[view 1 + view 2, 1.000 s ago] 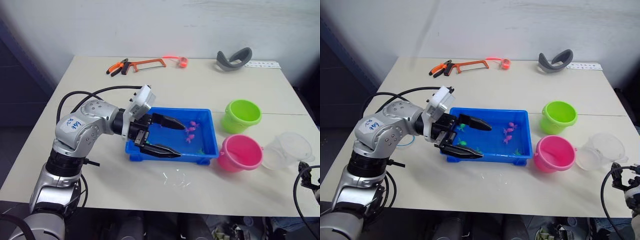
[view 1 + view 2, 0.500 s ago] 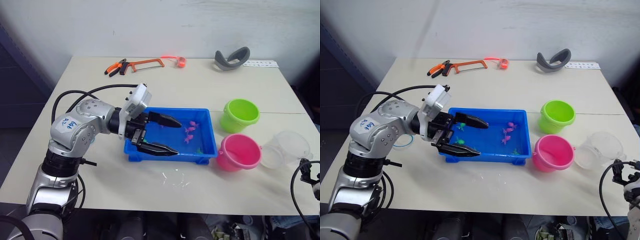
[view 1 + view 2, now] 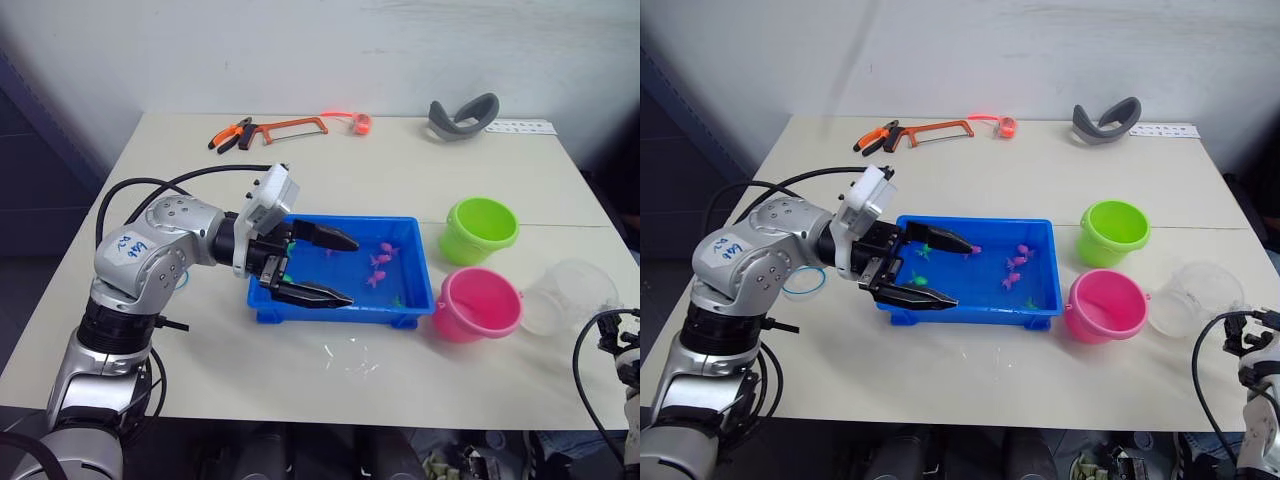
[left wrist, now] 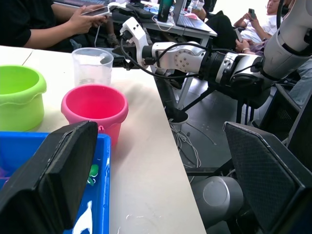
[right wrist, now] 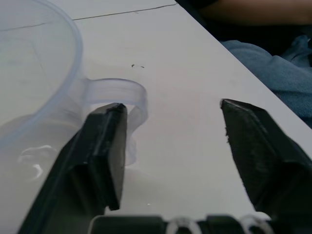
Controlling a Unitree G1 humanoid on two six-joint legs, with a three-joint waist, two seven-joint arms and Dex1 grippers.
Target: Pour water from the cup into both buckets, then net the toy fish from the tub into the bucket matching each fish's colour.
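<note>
Centre-left of frame, your left pincer (image 3: 318, 267), jaws apart and empty, is held over the shallow blue plastic tub (image 3: 417, 291); right pincer (image 5: 170, 141) gapes beside the clear plastic cup (image 5: 34, 92). Pouring not started.

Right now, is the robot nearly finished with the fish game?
Not nearly. The cup stands upright beside the pink bucket, and whether water was poured can't be told. Pink and green toy fish lie in the tub. The left gripper hangs open and empty over the tub. The right gripper is open by the cup's handle. All the fish sorting remains.
</note>
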